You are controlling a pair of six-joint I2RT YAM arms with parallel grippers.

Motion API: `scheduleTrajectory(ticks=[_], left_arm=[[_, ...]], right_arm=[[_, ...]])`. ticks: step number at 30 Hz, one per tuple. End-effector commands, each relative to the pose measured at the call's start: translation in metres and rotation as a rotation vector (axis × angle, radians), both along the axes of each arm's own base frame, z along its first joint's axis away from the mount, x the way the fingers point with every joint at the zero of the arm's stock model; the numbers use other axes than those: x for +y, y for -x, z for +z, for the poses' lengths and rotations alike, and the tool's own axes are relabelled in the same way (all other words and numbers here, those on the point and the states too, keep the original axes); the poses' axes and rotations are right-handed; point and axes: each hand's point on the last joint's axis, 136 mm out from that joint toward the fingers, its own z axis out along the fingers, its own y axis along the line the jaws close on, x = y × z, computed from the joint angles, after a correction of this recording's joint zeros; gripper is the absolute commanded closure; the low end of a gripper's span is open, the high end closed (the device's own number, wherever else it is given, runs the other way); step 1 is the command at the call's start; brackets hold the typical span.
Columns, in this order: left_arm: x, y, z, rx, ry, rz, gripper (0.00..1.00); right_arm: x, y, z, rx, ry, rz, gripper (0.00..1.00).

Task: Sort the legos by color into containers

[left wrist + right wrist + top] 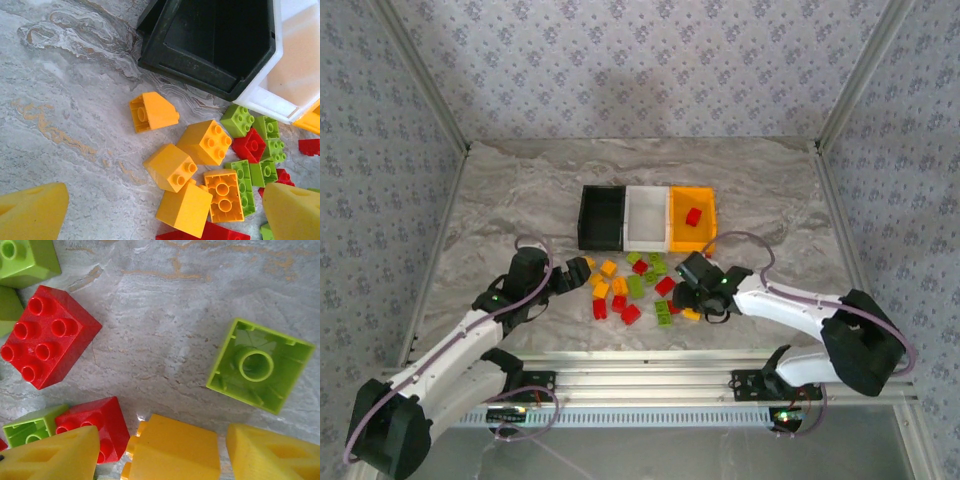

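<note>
My right tool (162,437) gapes empty astride yellow brick (172,455); red brick (95,427) at its 9 o'clock could get pinched too. Left tool (165,190) gapes empty.

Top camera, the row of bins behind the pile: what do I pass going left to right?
Black bin → white bin → orange bin, which has one red lego inside it.
</note>
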Motion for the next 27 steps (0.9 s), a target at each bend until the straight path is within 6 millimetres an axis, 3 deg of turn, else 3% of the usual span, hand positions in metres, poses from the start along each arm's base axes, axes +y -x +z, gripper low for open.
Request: scheduleTrajectory(ticks=[1, 7, 13, 17, 20, 23, 27], left_arm=[[-0.004, 0.000, 0.001, -0.011, 0.013, -0.017, 0.00], [-0.004, -0.001, -0.001, -0.012, 0.011, -0.014, 0.00], [-0.005, -0.002, 0.001, -0.014, 0.014, -0.013, 0.01], [-0.003, -0.002, 0.002, -0.021, 0.014, -0.007, 0.00], [0.000, -0.002, 0.004, -0.031, 0.019, 0.013, 0.00], [0.002, -0.001, 0.007, -0.048, 0.023, 0.022, 0.00], [0.008, 0.002, 0.008, -0.053, 0.013, 0.039, 0.00]], right_arm=[[-0.005, 0.008, -0.009, 0.029, 0.015, -0.030, 0.33], [-0.016, 0.020, -0.019, 0.072, 0.055, -0.032, 0.41], [-0.015, 0.020, -0.010, 0.052, 0.029, -0.020, 0.63], [-0.003, 0.008, 0.026, -0.012, -0.008, 0.023, 0.70], [0.014, -0.014, 0.070, -0.094, -0.030, 0.109, 0.71], [0.040, -0.051, 0.113, -0.194, -0.061, 0.171, 0.71], [0.091, -0.103, 0.147, -0.286, -0.107, 0.244, 0.70]])
